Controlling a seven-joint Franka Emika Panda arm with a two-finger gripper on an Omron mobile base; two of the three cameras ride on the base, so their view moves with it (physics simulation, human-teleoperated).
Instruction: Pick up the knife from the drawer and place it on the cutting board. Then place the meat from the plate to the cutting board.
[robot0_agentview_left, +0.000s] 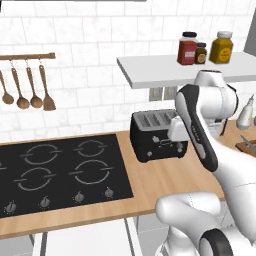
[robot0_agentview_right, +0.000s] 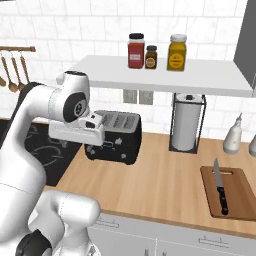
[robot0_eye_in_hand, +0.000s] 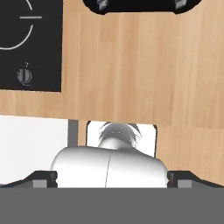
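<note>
**Knife delivered, meat yet to come**

From where I stand, the first half of the job looks finished. The knife (robot0_agentview_right: 220, 192) lies flat on the cutting board (robot0_agentview_right: 235, 197), black handle toward the tabletop's front edge and blade pointing back at the wall. The board sits at the right end of the tabletop (robot0_agentview_right: 155, 175), near the paper towel holder (robot0_agentview_right: 187, 122) and a pale bottle (robot0_agentview_right: 233, 135).

The arm is folded back well away from the board, its hand hanging in front of the toaster (robot0_agentview_right: 117, 135) and aimed down at bare wood beside the hob (robot0_agentview_left: 60, 170). The fingers (robot0_eye_in_hand: 41, 178) stand as wide apart as they go and hold nothing.

What remains, I judge, is the whole second half: fetching the meat from the plate and laying it on the board by the knife. I cannot pick out the plate or meat from here, nor say how the drawer stands.
</note>
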